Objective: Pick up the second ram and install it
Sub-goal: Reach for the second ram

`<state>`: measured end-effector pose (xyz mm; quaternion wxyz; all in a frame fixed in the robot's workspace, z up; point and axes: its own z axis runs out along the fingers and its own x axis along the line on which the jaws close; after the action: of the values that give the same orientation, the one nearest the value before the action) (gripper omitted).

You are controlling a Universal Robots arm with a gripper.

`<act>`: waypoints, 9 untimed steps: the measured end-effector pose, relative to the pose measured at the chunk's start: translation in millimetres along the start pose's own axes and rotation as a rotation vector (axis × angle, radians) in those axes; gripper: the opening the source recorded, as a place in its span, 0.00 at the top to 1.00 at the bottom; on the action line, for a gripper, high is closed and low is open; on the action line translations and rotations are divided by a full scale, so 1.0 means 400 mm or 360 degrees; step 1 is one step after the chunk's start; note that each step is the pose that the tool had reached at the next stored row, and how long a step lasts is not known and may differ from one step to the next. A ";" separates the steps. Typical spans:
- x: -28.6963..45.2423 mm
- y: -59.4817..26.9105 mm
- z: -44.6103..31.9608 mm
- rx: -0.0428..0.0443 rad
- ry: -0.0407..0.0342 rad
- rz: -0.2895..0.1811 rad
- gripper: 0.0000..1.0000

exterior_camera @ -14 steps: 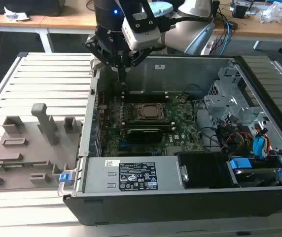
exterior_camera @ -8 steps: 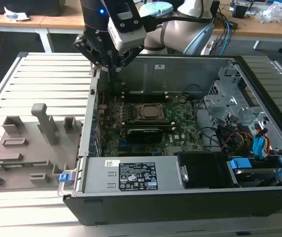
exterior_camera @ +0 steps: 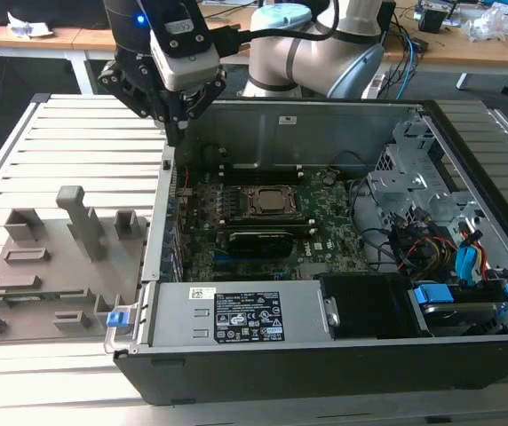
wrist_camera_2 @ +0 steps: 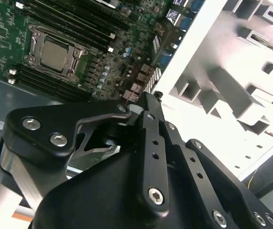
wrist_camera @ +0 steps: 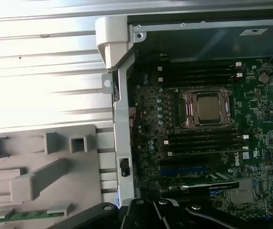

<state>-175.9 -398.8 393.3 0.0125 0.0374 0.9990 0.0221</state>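
We see the gripper closed and empty above a corner of the computer case; the second ram lies along an edge of the grey holder, well apart.

Open from above over the grey fixture by the edge of the tabletop at the exterior view's left, with the second ram lying low toward the near edge and upright posts standing behind. Barred sideways from the motherboard by the case wall. Clear over the memory slots; crowded by black card, power supply, drive cage and cables.
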 end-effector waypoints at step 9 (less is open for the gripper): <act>0.088 -0.007 -0.002 0.0000 0.0000 0.0000 0.89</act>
<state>-211.2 -398.8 393.2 0.0125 0.0374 0.9990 0.0221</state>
